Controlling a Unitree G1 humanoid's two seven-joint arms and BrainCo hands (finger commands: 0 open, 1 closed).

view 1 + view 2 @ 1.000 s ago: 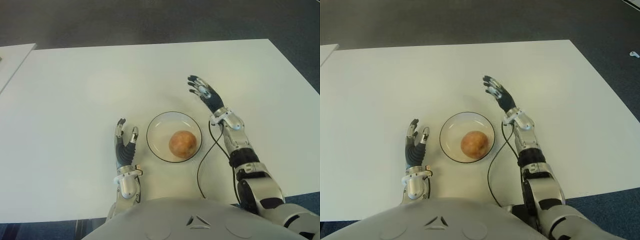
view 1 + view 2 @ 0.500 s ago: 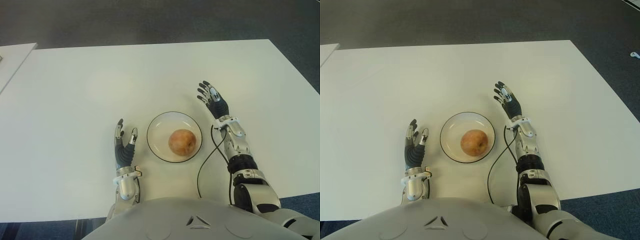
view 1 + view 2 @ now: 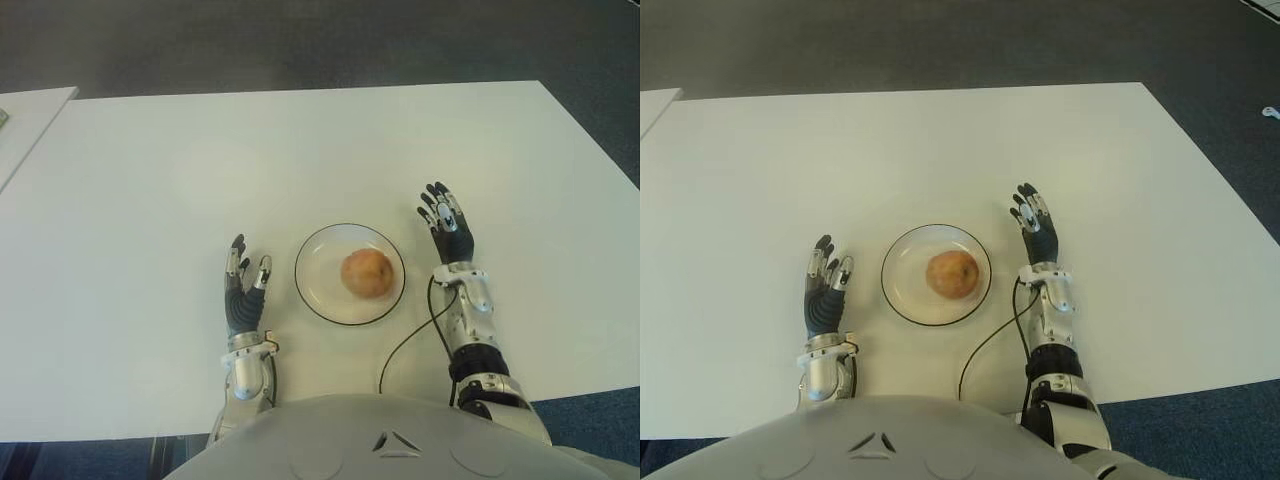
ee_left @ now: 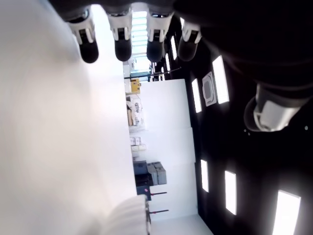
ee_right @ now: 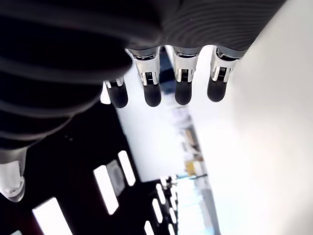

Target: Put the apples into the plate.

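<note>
Apple (image 3: 366,273) sits inside the plate (image 3: 318,300), a bit right of the plate's centre. Only one apple is visible on the bench (image 3: 140,170); I can't see any other, so the task looks done, judging from this view alone.

Right hand (image 3: 448,224): just off the plate's right rim, fingers extended and spread, holding nothing. Right wrist view agrees: straight fingertips, nothing between them.

Left hand (image 3: 243,290): just off the plate's left rim, fingers extended and loose, holding nothing. Left wrist view shows the same.

Key relation: the plate lies between the two hands, and the apple is nearer the right hand, so any further adjustment would fall to that side. The apple is round, with no long axis to line up on.

A black cable (image 3: 405,335) runs from the right forearm across the bench, close to the plate's near right rim. Possible snag risk.

Hard to tell:
- whether either hand touches the bench
- the apple's stem orientation
- anything beneath the torso at the near bench edge, which is cut off.
</note>
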